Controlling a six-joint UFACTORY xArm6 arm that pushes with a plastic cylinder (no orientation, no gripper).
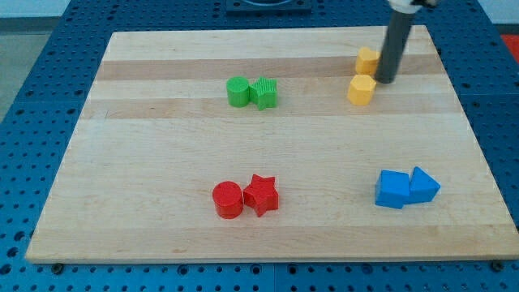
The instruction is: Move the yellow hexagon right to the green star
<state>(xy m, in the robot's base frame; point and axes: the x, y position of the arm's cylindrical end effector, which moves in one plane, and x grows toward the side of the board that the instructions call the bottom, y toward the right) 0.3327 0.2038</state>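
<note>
Red blocks [245, 196] lie nearest; my tip [384, 80] touches the squat yellow hexagon [362, 89].

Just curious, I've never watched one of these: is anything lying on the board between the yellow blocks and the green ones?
No. In the camera view, only bare wood separates the lower yellow block from the green star.

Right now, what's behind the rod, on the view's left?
Partly behind the rod: the upper yellow block, its right edge covered. My tip sits right of the lower yellow block.
</note>
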